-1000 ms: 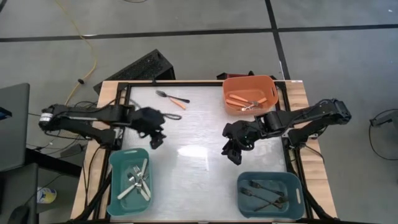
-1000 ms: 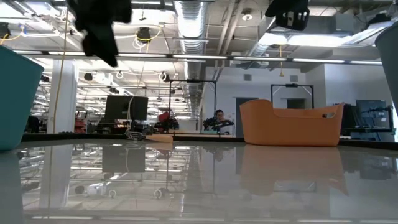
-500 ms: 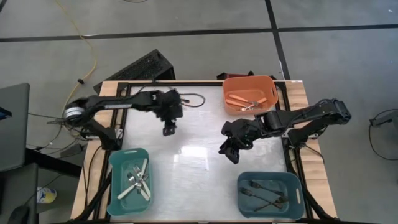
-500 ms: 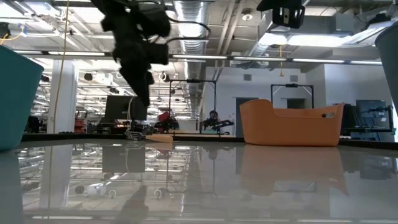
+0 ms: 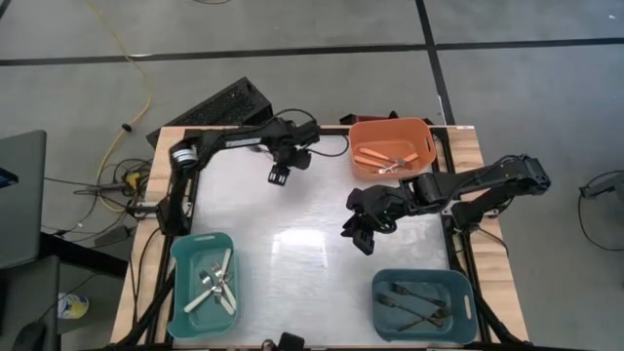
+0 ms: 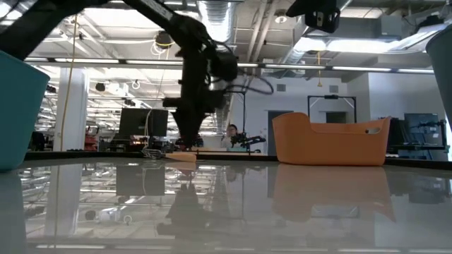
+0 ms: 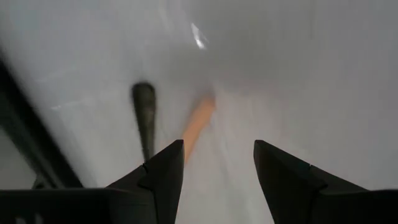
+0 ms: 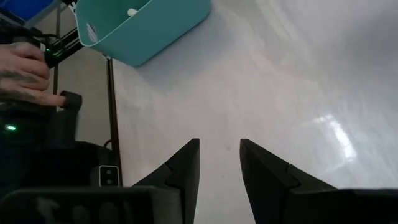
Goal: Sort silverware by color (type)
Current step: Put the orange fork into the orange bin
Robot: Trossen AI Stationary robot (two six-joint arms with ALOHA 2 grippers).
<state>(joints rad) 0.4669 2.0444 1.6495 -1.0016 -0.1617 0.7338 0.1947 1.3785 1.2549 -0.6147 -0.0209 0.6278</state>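
Observation:
In the left wrist view an orange-handled piece of silverware lies flat on the white table, with a dark metal piece beside it. My left gripper hangs open just above them, pointing steeply down, near the table's far edge. In the high view the left arm covers both pieces. My right gripper waits open above the table's middle right, with nothing between its fingers.
An orange bin with orange-handled silverware stands at the far right. A teal bin with white-handled pieces stands at the near left. A blue-grey bin with dark pieces stands at the near right. A person's hand shows at the table's near edge.
My left gripper has swung from beside the near-left teal bin toward the table's far edge and to the right. It has sunk, rolled about its own axis and tipped steeply down over the silverware there. Its fingers have stayed apart.

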